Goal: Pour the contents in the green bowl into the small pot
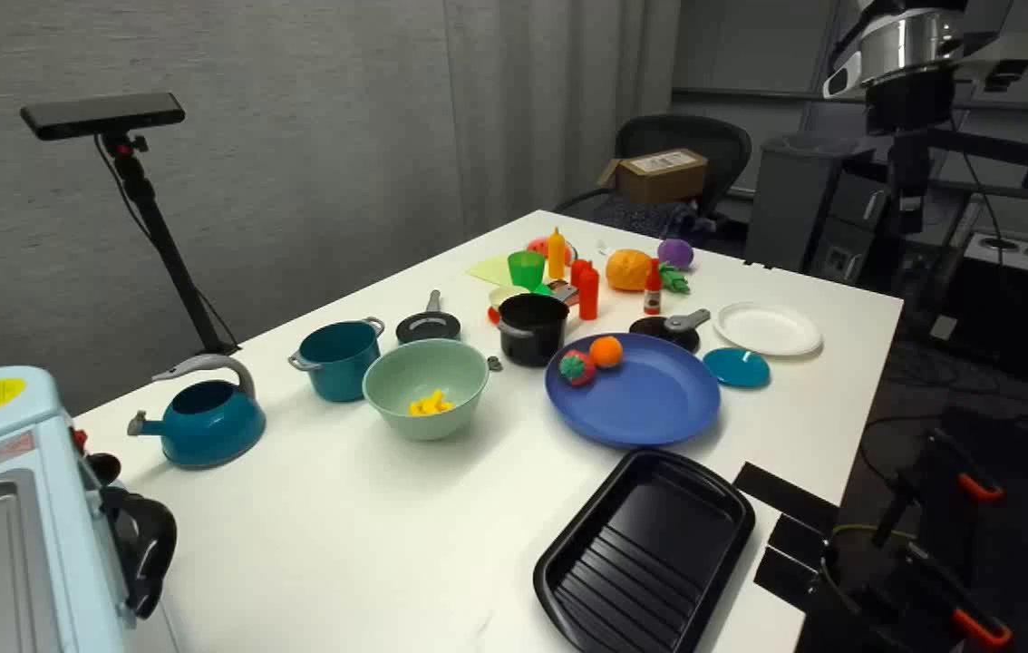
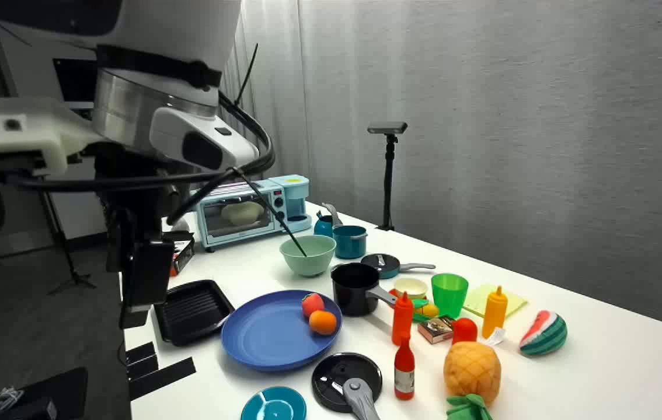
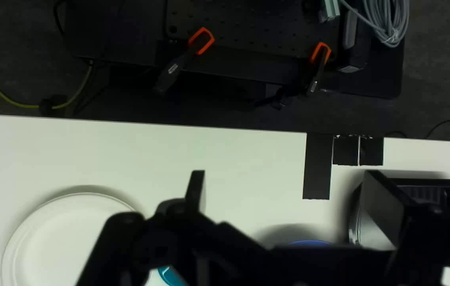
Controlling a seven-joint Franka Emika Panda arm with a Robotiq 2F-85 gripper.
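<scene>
The sage-green bowl (image 1: 423, 374) stands upright on the tabletop (image 1: 369, 544), its walls penning the yellow pieces (image 1: 431, 404); the empty gripper (image 3: 290, 196) hangs well away, spread wide, presumably to take the rim.

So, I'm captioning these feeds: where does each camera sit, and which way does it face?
Wrist view: mounted by the open gripper, which enters from the bottom; looks down on table and floor.
In an exterior view: sits near the toaster oven, looks along the table; arm and gripper show at upper right.
In an exterior view: sits near the pineapple, faces the toaster oven; arm and gripper loom large at left.
Both exterior views share the green bowl and blue plate; the black tray shows in all three.
</scene>
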